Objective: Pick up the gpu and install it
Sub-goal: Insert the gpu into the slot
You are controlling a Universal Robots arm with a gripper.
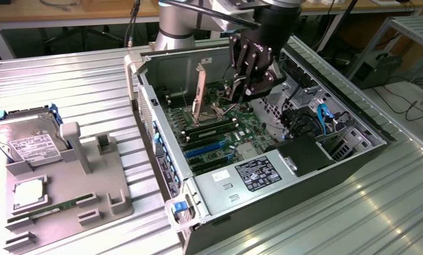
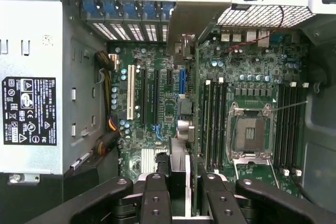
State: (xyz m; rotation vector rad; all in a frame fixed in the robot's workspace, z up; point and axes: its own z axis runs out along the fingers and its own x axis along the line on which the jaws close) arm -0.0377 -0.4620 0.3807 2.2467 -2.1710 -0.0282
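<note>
Open case (image 1: 353, 114), unreadable power-supply label (image 1: 256, 173)

Arm (image 1: 175, 24): UR type, silver-grey tubular link w/ rounded joint housing; pale blue-grey cap near upper joint. Black cable alongside link; second black cable looped across near wrist.

Wrist section: matte black cylindrical housing above the tool.

Gripper (image 1: 250, 87): black, angular, linkage-style body w/ exposed pivot pins and bolt heads; glossy highlights on edges. Wrist view, gripper (image 2: 181, 203): two broad black outer links, two narrower inner bars, each w/ round silver-grey screws/rivets in a row; ribbed black parts between links; finish semi-gloss, no visible markings or labels.
</note>
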